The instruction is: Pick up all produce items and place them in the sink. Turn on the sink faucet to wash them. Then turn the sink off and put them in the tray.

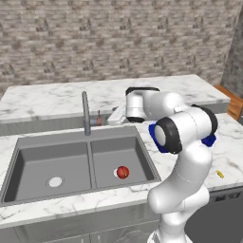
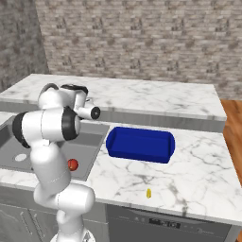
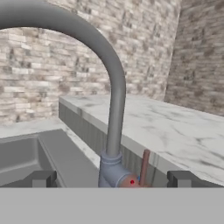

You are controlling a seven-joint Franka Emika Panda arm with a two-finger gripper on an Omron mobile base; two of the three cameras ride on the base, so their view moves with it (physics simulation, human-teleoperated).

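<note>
A small red-orange fruit [image 1: 123, 172] [image 2: 72, 164] lies in the right bowl of the grey double sink [image 1: 33, 156], beside its drain. The sink faucet [image 1: 86, 114] [image 3: 116, 105] rises behind the divider, with a small reddish lever [image 1: 98, 118] [image 3: 144, 165] on its right side. My gripper [image 3: 111, 180] is open and level with the faucet's base, its two dark fingertips [image 3: 41, 179] standing either side of the stem and lever, close but apart. It holds nothing. The deep-blue tray [image 2: 139, 144] [image 1: 209, 140] sits on the counter right of the sink, partly hidden by my arm in the left base view.
A small yellow item [image 1: 219, 173] [image 2: 148, 193] lies on the marble counter near the front edge, in front of the tray. A raised marble ledge [image 1: 57, 102] and a brick wall stand behind the sink. A dishwasher front [image 2: 165, 222] is below the counter.
</note>
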